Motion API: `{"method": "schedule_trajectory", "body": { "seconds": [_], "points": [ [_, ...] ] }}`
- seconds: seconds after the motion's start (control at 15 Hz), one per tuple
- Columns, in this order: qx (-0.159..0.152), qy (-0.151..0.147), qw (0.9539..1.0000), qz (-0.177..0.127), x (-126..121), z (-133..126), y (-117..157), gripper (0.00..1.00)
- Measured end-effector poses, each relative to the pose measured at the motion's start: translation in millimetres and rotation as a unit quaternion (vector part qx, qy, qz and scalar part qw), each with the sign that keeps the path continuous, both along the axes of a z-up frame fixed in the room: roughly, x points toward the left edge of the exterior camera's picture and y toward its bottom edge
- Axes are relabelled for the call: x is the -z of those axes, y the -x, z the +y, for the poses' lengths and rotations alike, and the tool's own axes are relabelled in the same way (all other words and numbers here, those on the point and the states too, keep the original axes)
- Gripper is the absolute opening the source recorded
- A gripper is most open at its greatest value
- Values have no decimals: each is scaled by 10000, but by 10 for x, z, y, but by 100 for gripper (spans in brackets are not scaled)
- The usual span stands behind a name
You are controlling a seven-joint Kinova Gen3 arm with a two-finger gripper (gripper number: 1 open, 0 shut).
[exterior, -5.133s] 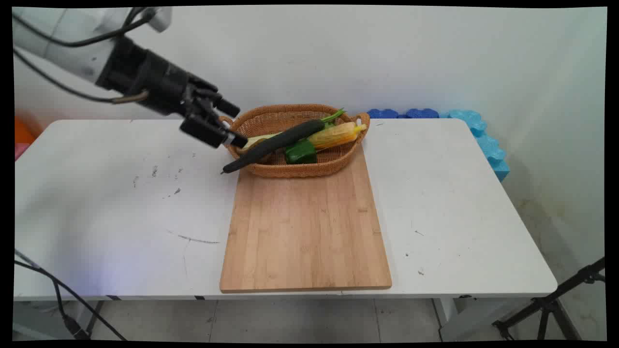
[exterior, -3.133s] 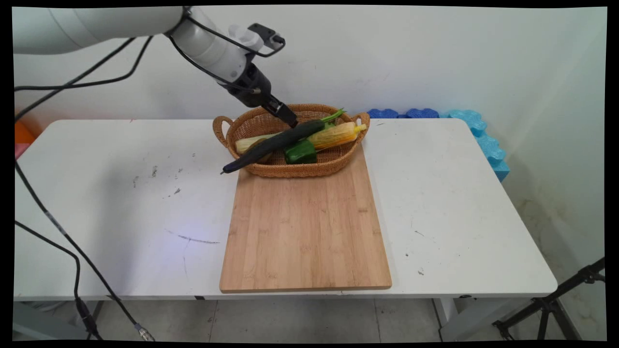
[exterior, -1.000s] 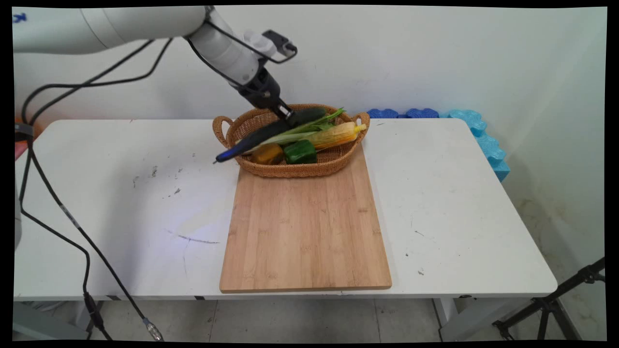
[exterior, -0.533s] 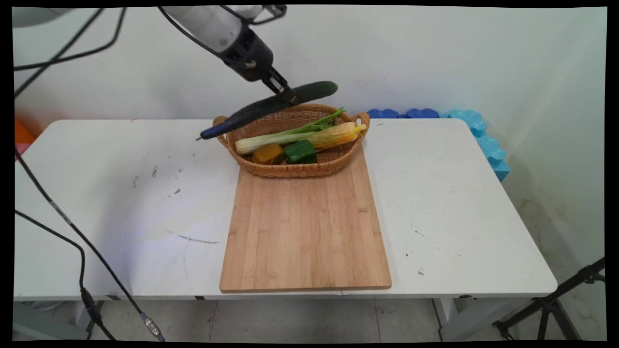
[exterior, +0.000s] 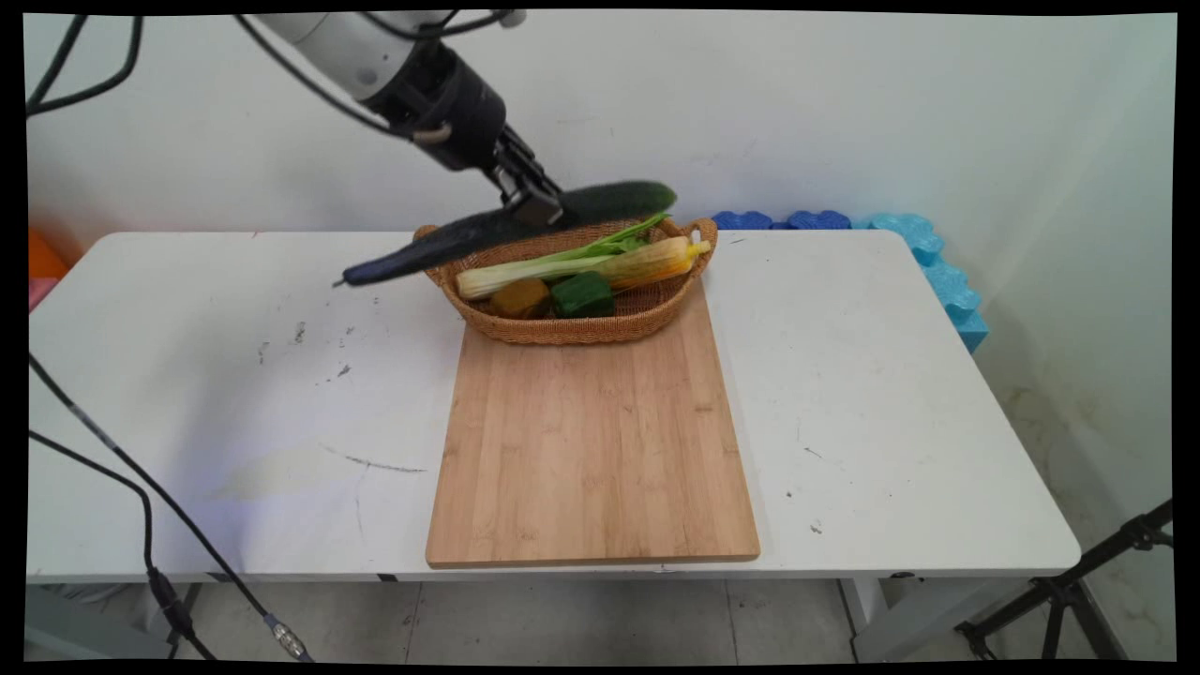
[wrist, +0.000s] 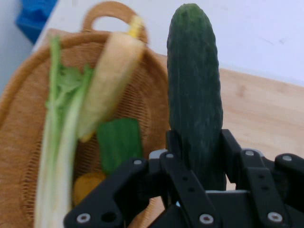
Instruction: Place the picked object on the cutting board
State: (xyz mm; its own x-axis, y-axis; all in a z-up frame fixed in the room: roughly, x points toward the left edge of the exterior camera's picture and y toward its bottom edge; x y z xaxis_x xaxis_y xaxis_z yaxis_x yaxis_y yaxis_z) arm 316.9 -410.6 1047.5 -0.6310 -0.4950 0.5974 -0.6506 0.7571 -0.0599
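Note:
My gripper (exterior: 536, 208) is shut on a long dark green cucumber (exterior: 450, 238), holding it in the air above the wicker basket (exterior: 656, 319) at the table's far side. The cucumber slants down to the left, its tip out over the white table. In the hand view the cucumber (wrist: 194, 90) runs up between my fingers (wrist: 172, 142), with the basket (wrist: 21, 142) to the left below. In the basket lie a corn cob (exterior: 647, 262), a celery stalk (exterior: 525, 271), a green pepper (exterior: 581, 293) and an orange pepper (exterior: 520, 298).
A bamboo cutting board (exterior: 591, 431) lies in front of the basket, reaching the table's near edge. Blue foam pieces (exterior: 900, 244) sit at the far right by the wall. Black cables (exterior: 141, 525) hang at the left. A tripod leg (exterior: 1078, 581) stands at the lower right.
My gripper reached into the basket, closed on the cucumber and lifted it out. In the last half second it has carried it slightly forward and lower.

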Motion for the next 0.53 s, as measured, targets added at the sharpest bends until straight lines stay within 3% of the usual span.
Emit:
{"method": "schedule_trajectory", "body": {
  "seconds": [0.53],
  "points": [
    [607,-261,9977,-125,488,527,169,0]
  ]
}}
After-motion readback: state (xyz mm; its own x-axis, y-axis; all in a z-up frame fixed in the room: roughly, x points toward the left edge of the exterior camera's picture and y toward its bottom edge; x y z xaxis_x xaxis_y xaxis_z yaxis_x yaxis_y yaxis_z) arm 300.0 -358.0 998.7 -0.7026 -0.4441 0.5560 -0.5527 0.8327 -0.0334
